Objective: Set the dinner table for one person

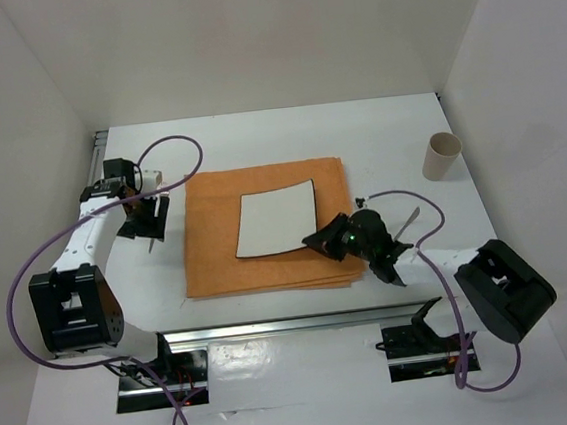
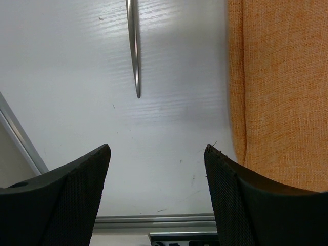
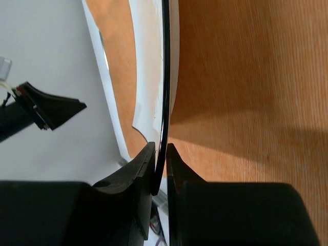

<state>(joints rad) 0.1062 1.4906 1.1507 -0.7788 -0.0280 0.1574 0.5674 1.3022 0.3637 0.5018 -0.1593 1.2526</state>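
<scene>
The dinner table (image 1: 256,135) is the big white top that fills the view from above, and it lies under everything else. In the middle of it you see an orange placemat (image 1: 219,269). A white square plate (image 1: 276,221) is held in the air over the mat. Your right claw (image 1: 324,241) is at the plate's near right corner. A paper cup (image 1: 443,156) stands upright on the right side, well apart from the mat. A silver piece of cutlery (image 1: 408,221) lies on the table just beside your right arm. Your left claw (image 1: 150,223) is just off the mat's left edge, and another thin silver piece (image 1: 153,243) lies near it.

From the left wrist, you see that claw spread wide with nothing in it. The thin silver piece lies on the white table ahead of the fingers, not touching them. The mat's edge runs down the right side.

From the right wrist, the claw is pinched tight on the plate's thin dark rim. You see the plate edge-on, with orange mat beside it. The other arm's dark claw shows over the table on the left, well apart.
</scene>
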